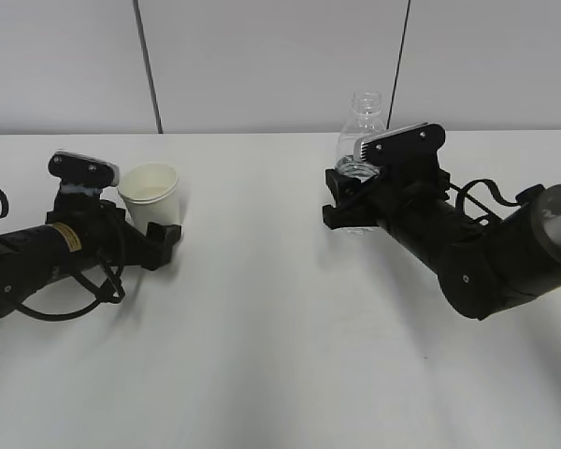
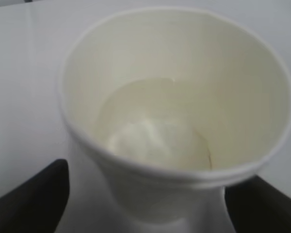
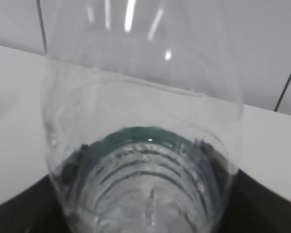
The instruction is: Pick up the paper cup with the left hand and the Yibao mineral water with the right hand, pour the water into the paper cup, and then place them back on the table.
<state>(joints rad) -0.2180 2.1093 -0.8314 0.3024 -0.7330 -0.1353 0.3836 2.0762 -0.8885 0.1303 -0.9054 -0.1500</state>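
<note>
The paper cup (image 1: pixel 152 194) sits upright on the left side of the white tabletop (image 1: pixel 262 318), mouth open to the ceiling, and the left end effector (image 1: pixel 159 234) has its black fingers (image 2: pixel 31 196) on either side of the cup's lower wall. From the left wrist view those fingers are open around the cup, and down inside there is a pale pool at the bottom (image 2: pixel 155 143), though I can't say for sure it's liquid. The left arm (image 1: pixel 37 262), with its yellow sticker, lies low along the tabletop to the left of the cup.

Over on the right, well apart from the cup, the Yibao mineral water (image 1: pixel 362 131) stands upright with no cap on its neck. The right end effector (image 1: pixel 351 201) is wrapped around its lower body; the right wrist view shows the clear ribbed wall (image 3: pixel 145 194) filling the frame, a dark teal rim showing through it and black fingers (image 3: pixel 262 208) pressed close at both edges. The water level itself I can't read. The bulky right arm (image 1: pixel 486 248) trails off to the right. Whether either base is just off the tabletop or resting on it, I can't tell.
</note>
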